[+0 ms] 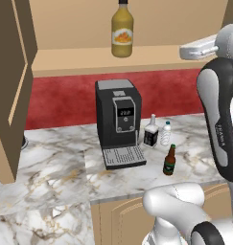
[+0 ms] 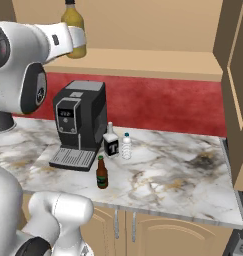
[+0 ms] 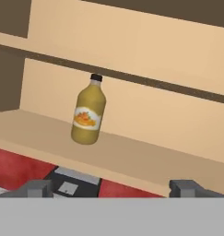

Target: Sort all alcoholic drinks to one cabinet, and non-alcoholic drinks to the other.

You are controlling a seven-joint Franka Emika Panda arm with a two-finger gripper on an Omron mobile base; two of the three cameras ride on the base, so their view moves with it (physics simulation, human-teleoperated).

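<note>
Juice bottle [image 1: 122, 29], yellow-orange with dark cap and orange label, upright on the long tan shelf of the wide cabinet [image 1: 108, 60]; in hand view seen at [image 3: 88, 112], leaning with the camera's roll, clear of the fingers [image 3: 39, 188]. Fingers spread wide, released, grasping nothing, tips low at either side of hand view, well short of the bottle. Gripper [image 3: 112, 190] up at shelf height, in front of the open cabinet.

Below, on the marble surface [image 1: 51, 162]: black coffee machine [image 1: 118, 119] with drip tray forward. Just right of it, squarish clear bottle with black label [image 1: 151, 131], upright, and small ribbed water bottle [image 1: 166, 133] just beside that, nearly touching. Brown beer bottle [image 1: 169, 161] with green label nearer the front edge, upright, apart from the other two.

Same group from the right base view: squarish bottle [image 2: 111, 141], water bottle [image 2: 126, 146], beer bottle [image 2: 101, 173], machine [image 2: 79, 122]. Juice bottle [image 2: 74, 22] partly hidden behind the white arm there. Red wall between shelf and surface. Dark brown cabinet door [image 1: 10, 86] hanging open at the left.
</note>
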